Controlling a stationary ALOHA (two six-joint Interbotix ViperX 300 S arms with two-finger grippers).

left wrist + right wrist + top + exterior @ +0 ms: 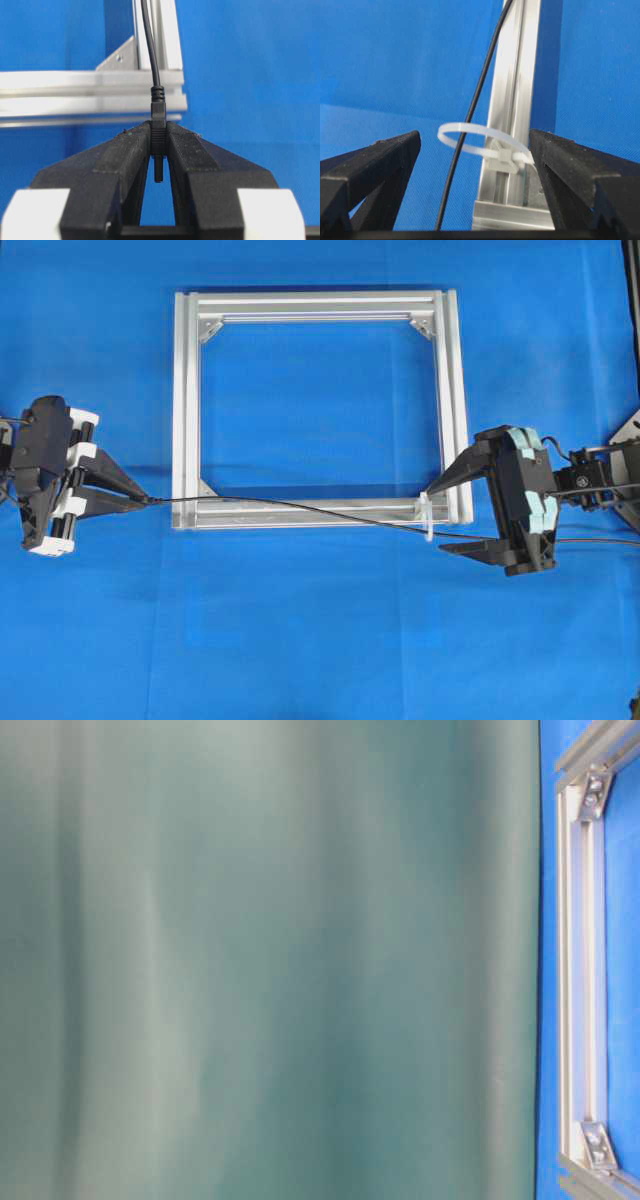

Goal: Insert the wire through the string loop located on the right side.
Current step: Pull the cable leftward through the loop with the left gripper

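Note:
The wire (300,507) is a thin black cable lying along the front bar of the aluminium frame (185,390). Its small dark plug (158,127) is pinched between the jaws of my left gripper (143,498), which is shut on it just left of the frame; the plug's tip pokes back between the fingers. The string loop (428,515) is a whitish ring fixed at the frame's front right corner. In the right wrist view the wire (451,170) seems to run through the loop (480,128). My right gripper (436,518) stands open, its fingers on either side of the loop, holding nothing.
The square frame lies on a blue cloth. Past the loop the wire trails off toward the right edge. A blurred greenish surface fills most of the table-level view, with only a strip of the frame (580,970) showing at its right.

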